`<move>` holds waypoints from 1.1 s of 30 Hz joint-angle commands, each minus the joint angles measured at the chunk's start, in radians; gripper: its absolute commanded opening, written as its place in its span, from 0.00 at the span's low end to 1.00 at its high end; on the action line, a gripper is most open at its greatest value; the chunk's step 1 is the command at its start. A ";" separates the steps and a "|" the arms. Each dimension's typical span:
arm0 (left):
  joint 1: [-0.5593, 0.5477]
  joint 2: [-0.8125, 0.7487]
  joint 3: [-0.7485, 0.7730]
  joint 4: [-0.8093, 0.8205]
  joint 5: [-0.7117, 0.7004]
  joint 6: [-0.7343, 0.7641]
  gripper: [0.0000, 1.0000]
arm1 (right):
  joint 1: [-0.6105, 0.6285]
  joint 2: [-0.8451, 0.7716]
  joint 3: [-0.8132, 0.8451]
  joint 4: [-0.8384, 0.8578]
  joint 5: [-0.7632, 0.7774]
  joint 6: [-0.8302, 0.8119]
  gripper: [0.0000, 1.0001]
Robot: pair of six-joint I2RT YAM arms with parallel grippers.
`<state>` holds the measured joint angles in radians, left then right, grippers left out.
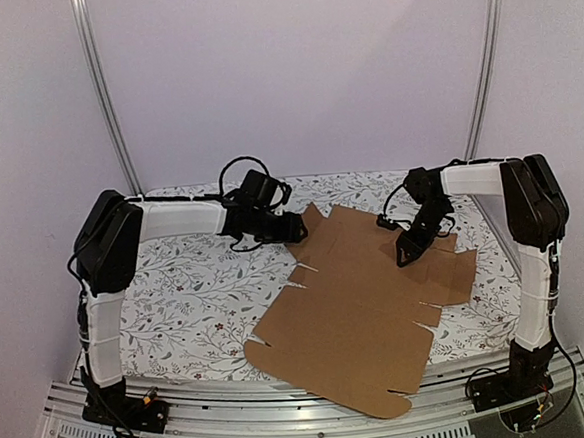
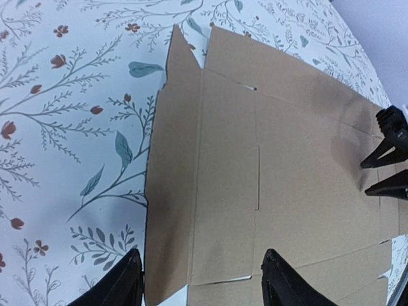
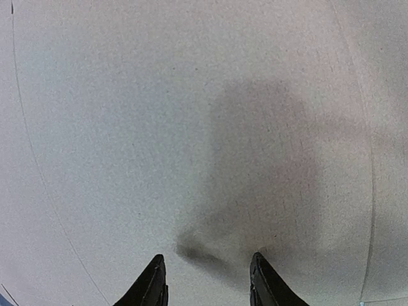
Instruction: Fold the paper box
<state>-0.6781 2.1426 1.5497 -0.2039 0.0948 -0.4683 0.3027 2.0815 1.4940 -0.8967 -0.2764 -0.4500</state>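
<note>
Zero things held right now. Left gripper (image 2: 204, 288) is wide open, sitting astride the edge of the flat box (image 2: 287, 159), with floral cloth (image 2: 70, 159) under its left finger. Right gripper (image 3: 207, 284) is partly open, tips pointing at bare cardboard just below it.

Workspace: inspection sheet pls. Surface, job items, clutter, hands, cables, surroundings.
Surface: floral cloth, lying flat.
Job's things: paper box, still an unfolded flat sheet on the cloth, near corner over the front rail.
Clutter: nothing seen.
Hands: left hand open, over the sheet's far left edge; right hand open, low over the sheet, contact unclear.
Cables: black cables looped at the left wrist, not on the sheet.
Surroundings: pale walls, metal poles.
</note>
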 commanded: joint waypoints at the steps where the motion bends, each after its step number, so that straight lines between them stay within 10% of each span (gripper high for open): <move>1: 0.018 0.069 0.045 -0.025 0.026 0.072 0.54 | 0.006 -0.010 -0.008 -0.007 -0.030 0.002 0.43; 13: 0.025 0.033 0.015 0.030 0.128 0.138 0.03 | -0.004 -0.084 0.090 -0.092 -0.022 -0.089 0.51; 23: -0.021 -0.250 -0.334 0.399 0.122 0.299 0.00 | -0.054 -0.078 0.492 -0.255 0.043 -0.290 0.74; 33: -0.054 -0.387 -0.486 0.553 0.031 0.332 0.00 | -0.073 0.155 0.825 -0.611 -0.187 -0.259 0.73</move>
<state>-0.7177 1.7981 1.1038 0.2520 0.1677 -0.1677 0.2379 2.1784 2.3123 -1.2476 -0.3607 -0.7128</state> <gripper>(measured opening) 0.022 0.733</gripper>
